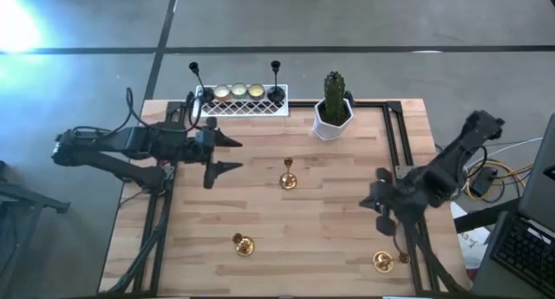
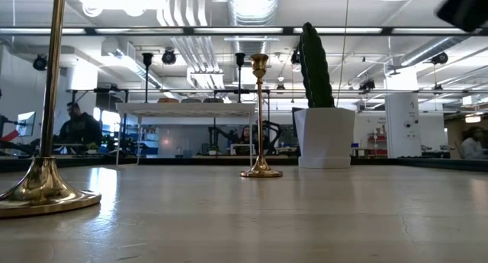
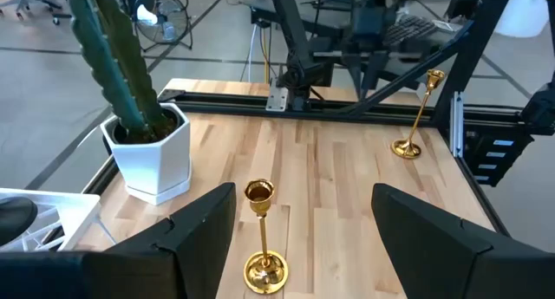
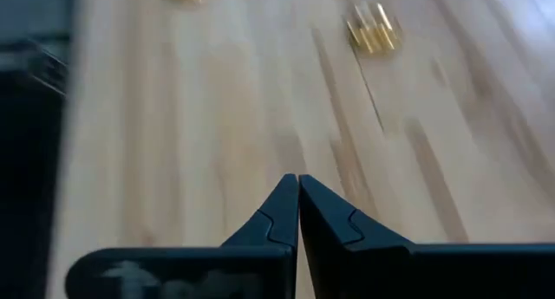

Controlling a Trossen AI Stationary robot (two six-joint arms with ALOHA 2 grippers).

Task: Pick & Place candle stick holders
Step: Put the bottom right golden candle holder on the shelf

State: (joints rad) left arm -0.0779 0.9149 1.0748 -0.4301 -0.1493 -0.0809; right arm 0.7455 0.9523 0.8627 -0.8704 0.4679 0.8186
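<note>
Three gold stemmed holders stand upright on their round bases on the wooden table: one at the middle (image 1: 288, 176), one near the front (image 1: 243, 243), one at the front right (image 1: 383, 261). Three cream-gold cups (image 1: 239, 92) and two black stemmed holders (image 1: 276, 74) (image 1: 194, 72) are at the white lattice tray (image 1: 247, 108) on the far edge. My left gripper (image 1: 232, 153) is open and level, pointing at the middle gold holder (image 3: 263, 238), which stands a little ahead of its fingers. My right gripper (image 1: 381, 204) is shut and empty (image 4: 298, 195) above the table's right side.
A white pot with a green cactus (image 1: 333, 108) stands at the far edge, right of the tray. Black frame rails run along the table's left (image 1: 165, 221) and right (image 1: 401, 160) sides. Bare wood lies between the gold holders.
</note>
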